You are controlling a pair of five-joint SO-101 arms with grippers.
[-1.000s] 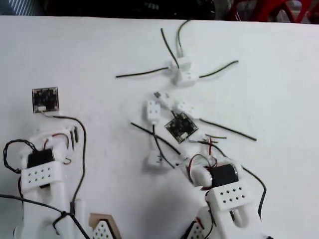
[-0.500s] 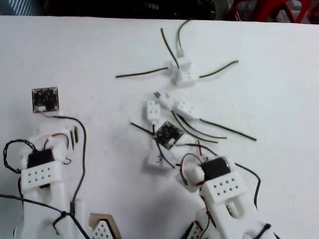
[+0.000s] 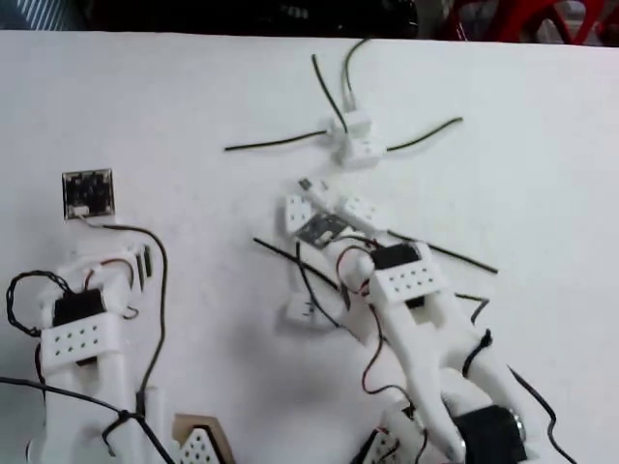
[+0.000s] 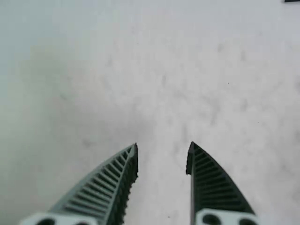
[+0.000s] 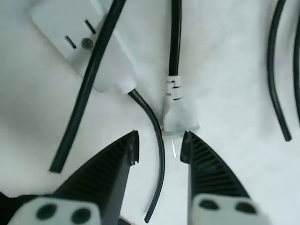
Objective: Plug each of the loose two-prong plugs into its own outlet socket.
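My right gripper (image 5: 159, 143) is open and low over the table. A white two-prong plug (image 5: 179, 118) lies just ahead of it, its prongs pointing back into the gap between the fingers and its black cord running away. Beside it is a white outlet socket (image 5: 83, 41) with two slots, and a black cord crosses over it. From above, the right gripper (image 3: 313, 226) sits among white pieces (image 3: 297, 211) at the table's middle. More sockets (image 3: 354, 138) with cords lie farther back. My left gripper (image 4: 161, 157) is open over bare table, at the near left (image 3: 145, 261).
Loose black cords (image 3: 440, 253) trail around the right arm. Another white block (image 3: 306, 311) lies just left of that arm. A small black board (image 3: 87, 193) sits ahead of the left arm. The table's far left and far right are bare.
The right arm has stretched forward and to the left, bringing its gripper up to the white pieces in the middle. The left arm has not moved.
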